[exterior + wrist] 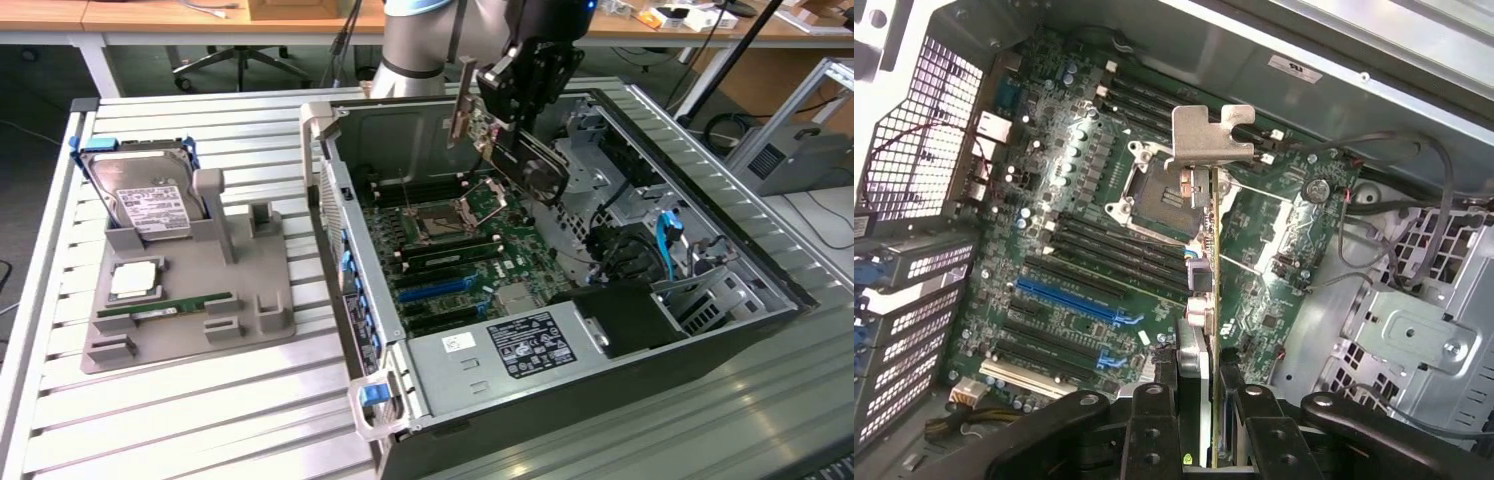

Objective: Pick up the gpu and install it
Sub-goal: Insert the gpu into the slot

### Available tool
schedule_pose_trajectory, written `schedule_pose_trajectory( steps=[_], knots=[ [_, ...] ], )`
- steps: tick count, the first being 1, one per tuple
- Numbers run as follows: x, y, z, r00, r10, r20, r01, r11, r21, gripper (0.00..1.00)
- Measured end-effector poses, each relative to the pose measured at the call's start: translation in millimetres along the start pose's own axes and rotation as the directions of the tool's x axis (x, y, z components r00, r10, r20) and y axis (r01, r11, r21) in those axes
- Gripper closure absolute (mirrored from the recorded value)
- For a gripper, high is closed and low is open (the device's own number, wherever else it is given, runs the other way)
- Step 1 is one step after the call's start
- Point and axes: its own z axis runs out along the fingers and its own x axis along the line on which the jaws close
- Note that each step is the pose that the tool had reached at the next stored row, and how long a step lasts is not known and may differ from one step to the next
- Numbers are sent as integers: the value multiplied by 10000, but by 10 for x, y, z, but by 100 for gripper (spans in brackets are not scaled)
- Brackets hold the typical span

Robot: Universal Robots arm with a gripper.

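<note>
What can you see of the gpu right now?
The gpu is a thin flat card with dark faces and a silver metal bracket at one end. The gripper clamps it, one finger on each face. It hangs tilted in the air over the motherboard inside the open computer case, seated in no slot. The wrist view sees it edge-on. Nothing else seems to touch it.

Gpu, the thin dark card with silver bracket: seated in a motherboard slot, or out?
Out: the thin dark gpu hangs in the jaws above the green motherboard, touching no slot.
</note>
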Motion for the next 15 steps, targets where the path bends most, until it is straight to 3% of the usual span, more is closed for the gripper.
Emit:
schedule_pose_trajectory(
  steps=[15],
  knots=[
    [0, 0, 0, 9994, -340, 24, 340, 9994, -9, 73]
  ],
)
